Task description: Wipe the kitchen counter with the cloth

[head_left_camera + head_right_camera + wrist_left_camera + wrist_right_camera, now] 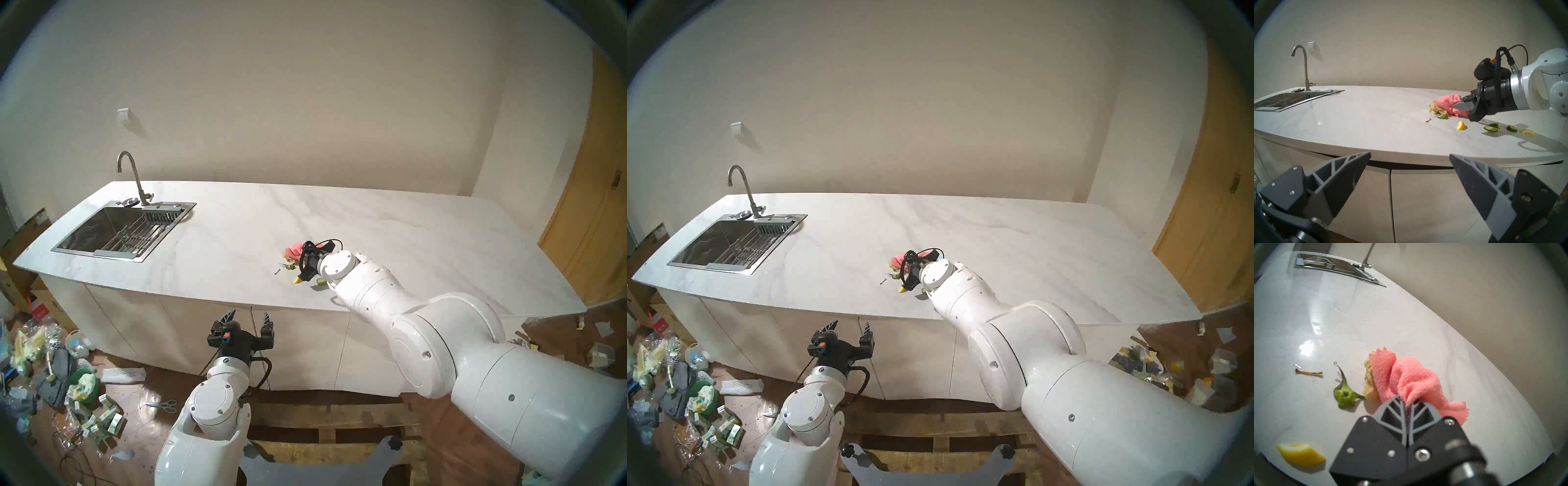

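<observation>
The white marble-look kitchen counter [390, 224] runs across the head views, with the steel sink [101, 230] and curved faucet [130, 176] at its left. The salmon-pink cloth [1407, 378] lies bunched on the counter's middle, also showing in the left wrist view [1449, 103] and in the head view [294, 250]. My right gripper [1407, 403] is shut on the cloth's near fold, low over the counter. A beige papery wad [1368, 377] sits against the cloth's left side. My left gripper [249, 317] is open and empty, in front of the cabinet fronts, below the counter edge.
Food scraps lie near the cloth: a green stem piece [1344, 395], a thin brown stalk [1308, 372], a lemon wedge [1301, 454], cucumber slices [1491, 129] and another lemon piece [1527, 132]. Clutter covers the floor at left [51, 373]. A wooden door [590, 217] stands at right.
</observation>
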